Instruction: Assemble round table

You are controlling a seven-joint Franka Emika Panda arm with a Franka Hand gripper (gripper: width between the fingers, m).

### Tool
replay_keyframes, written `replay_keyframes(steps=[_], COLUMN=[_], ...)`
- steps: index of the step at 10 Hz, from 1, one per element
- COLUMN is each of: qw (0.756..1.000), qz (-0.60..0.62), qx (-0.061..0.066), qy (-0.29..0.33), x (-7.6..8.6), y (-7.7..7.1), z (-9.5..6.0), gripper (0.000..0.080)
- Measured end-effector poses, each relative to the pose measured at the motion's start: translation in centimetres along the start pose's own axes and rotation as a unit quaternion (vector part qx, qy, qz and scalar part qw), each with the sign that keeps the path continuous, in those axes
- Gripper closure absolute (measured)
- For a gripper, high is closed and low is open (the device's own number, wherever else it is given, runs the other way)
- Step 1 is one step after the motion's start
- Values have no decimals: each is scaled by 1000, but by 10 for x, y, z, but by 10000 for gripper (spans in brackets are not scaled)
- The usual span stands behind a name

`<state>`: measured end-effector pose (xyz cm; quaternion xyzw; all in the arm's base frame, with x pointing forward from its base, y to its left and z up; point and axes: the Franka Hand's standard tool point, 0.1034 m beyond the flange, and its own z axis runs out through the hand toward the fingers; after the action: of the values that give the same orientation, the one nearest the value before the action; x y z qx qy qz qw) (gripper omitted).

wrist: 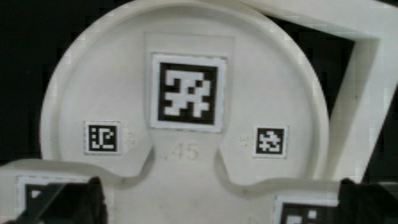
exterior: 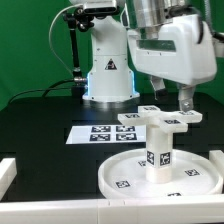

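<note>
The large rimmed round disc (exterior: 118, 180) lies flat at the front of the black table. The short thick cylinder leg (exterior: 160, 150) stands upright on its middle, and the cross-shaped piece (exterior: 150, 120) sits on top of the leg. My gripper (exterior: 186, 106) hangs just above the arm of the cross on the exterior view's right. In the wrist view the cross and the disc (wrist: 125, 60) fill the frame with their tags. My gripper (wrist: 217, 205) has its dark fingers (wrist: 71, 200) far apart at the frame's corners, with white plastic between them. I see no grip on anything.
The marker board (exterior: 88, 133) lies flat behind the disc toward the exterior view's left. The robot's white base (exterior: 108, 70) stands at the back. White raised edges (exterior: 6, 170) border the table at the front corners.
</note>
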<state>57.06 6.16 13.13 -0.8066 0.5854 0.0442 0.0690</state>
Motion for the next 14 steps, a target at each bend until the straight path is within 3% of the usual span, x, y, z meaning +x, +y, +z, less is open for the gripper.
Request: replay_keyframes(steps=[5, 6, 8, 9, 12, 14], qw=[982, 958, 890, 872, 829, 775], qz=[-191, -287, -454, -486, -557, -629], qx=[-3, -23, -51, -58, -57, -56], qy=[3, 8, -5, -10, -14, -19], x=[-2, -2, -6, -7, -5, -4], y=[0, 1, -2, -4, -3, -3], z=[0, -3, -6, -5, -5, -5], gripper=[150, 150, 150, 150, 150, 150])
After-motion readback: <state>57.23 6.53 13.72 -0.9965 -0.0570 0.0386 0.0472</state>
